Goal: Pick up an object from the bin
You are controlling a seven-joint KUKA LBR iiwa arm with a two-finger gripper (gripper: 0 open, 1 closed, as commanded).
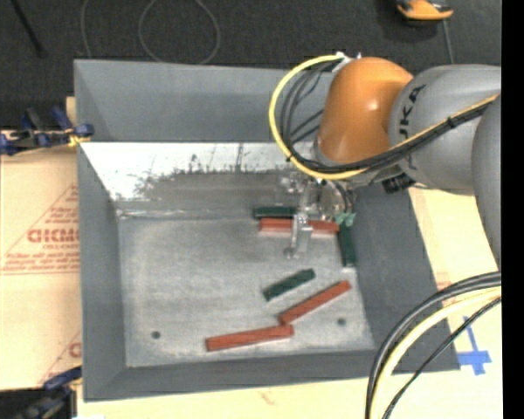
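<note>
As it hangs at upper centre of the bin [100, 251], we see the gripper [299, 234] over a red-brown bar [273, 227] | dark green bar [269, 211] just beside it | grip: we cannot tell

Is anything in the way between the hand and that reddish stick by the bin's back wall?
Nothing visible does. The hand sits right over the reddish stick; a dark green stick lies just behind it, alongside, not across it.

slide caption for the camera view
Gripper over a red-brown bar beside a dark green bar, near the grey bin's back wall.
</note>
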